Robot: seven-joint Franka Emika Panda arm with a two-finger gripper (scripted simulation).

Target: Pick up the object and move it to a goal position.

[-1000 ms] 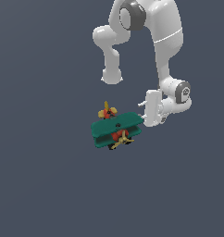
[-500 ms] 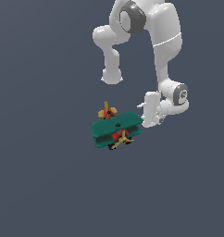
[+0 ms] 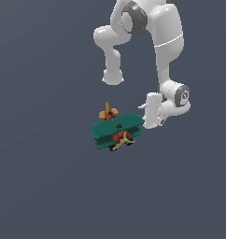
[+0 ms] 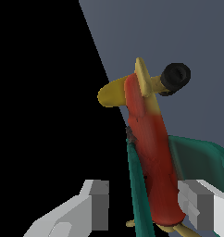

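**A:** How is the arm posed?

**B:** In the exterior view the white Franka arm (image 3: 167, 51) drops from the top edge, bends at a joint with a dark round cap, and turns its wrist toward the exterior view's left. The gripper (image 3: 150, 122) ends right at the wing tip of the toy biplane (image 3: 117, 131) on the exterior view's right.

**A:** Does it have hold of the plane?

**B:** The wrist view shows two pale grey, blocky fingers (image 4: 99, 203) standing apart, with the toy biplane's (image 4: 148, 152) red fuselage and a green wing between them. One finger sits against or just beside the fuselage; the other has a clear gap to the wing. So the jaws stand fairly wide, around the plane, and I cannot tell whether either finger actually touches it.

**A:** What do the surfaces look like?

**B:** The plane has two flat, dark green wings stacked one over the other, a rounded red-orange body with a slightly mottled skin, a tan-yellow propeller (image 3: 123, 141) and tail (image 4: 118, 90), and a black ring-shaped wheel (image 4: 175, 76). The arm is smooth, glossy white with rounded links.

**A:** And where is the plane?

**B:** Against a plain grey-blue ground (image 3: 45, 177), near the middle of the exterior view. There are no edges or shadows, so I cannot tell whether it rests on that surface.

**A:** Anything hidden?

**B:** A black region fills much of the wrist view. The nose end is cut off at the frame edge, and the fingertips are not separable in the exterior view.
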